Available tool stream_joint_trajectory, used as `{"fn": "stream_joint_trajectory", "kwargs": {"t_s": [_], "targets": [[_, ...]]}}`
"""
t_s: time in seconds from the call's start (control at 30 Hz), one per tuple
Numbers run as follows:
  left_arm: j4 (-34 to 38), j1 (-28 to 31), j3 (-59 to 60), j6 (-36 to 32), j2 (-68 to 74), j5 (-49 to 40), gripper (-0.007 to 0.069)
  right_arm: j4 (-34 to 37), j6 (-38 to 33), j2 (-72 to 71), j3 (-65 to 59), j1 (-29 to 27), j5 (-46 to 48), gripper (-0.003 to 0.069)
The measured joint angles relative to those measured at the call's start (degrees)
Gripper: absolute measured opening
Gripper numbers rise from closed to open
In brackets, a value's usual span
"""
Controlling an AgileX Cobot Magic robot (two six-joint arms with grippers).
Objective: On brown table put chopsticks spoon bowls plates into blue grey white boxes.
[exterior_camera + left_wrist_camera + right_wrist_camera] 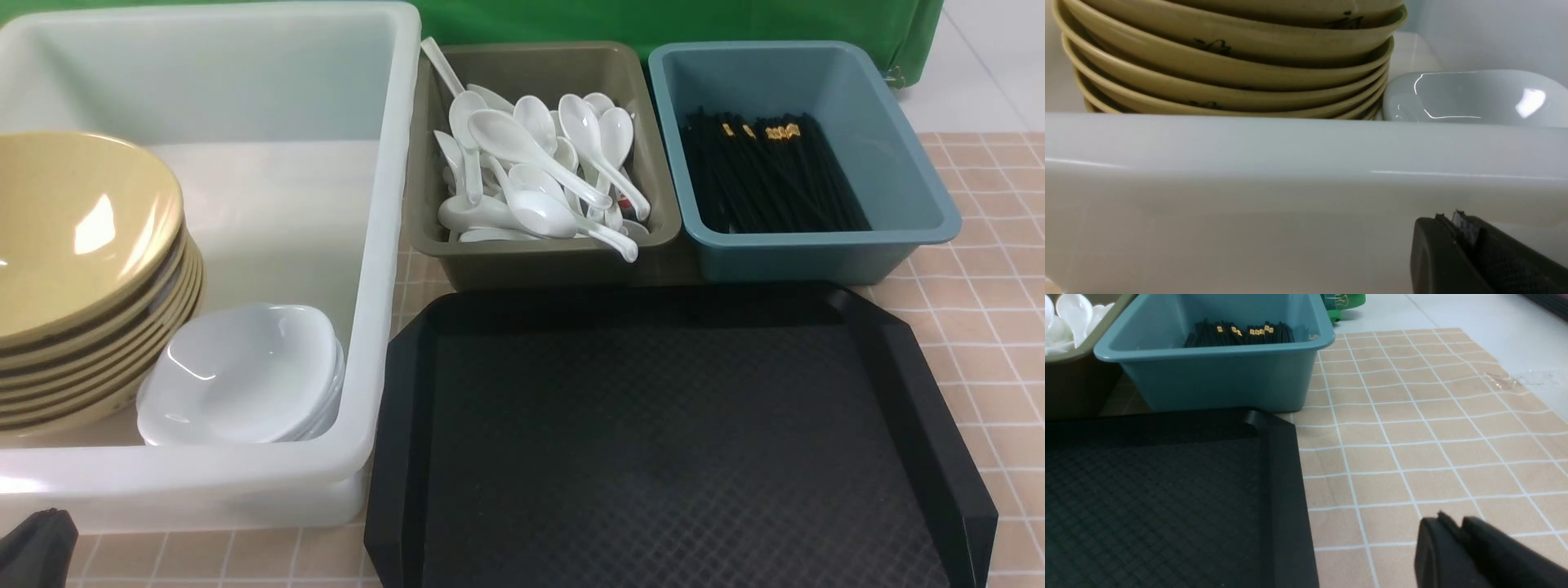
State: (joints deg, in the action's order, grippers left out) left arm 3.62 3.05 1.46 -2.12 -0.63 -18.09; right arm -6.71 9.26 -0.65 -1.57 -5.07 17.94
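Front view shows the left gripper (37, 545) low at seven o'clock, closed and empty, beside the white box (371, 245); right gripper (1457, 531) hovers over the brown table (1412, 437), jaws nearly together.

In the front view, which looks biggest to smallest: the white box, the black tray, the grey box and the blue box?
1. Black tray and white box: both huge and cut off by the frame, too close to rank.
2. Grey box and blue box: look about alike, both clearly smaller.

Brown table (980, 310) — three boxes (384, 245), black tray (653, 425) on it.
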Motion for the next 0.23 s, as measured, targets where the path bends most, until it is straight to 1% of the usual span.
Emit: {"fn": "stream_joint_trajectory", "kwargs": {"t_s": [0.23], "targets": [[0.00, 0.00, 0.00, 0.00, 0.00, 0.00, 0.0002, 0.00, 0.00, 0.00, 0.00, 0.00, 0.00, 0.0114]]}}
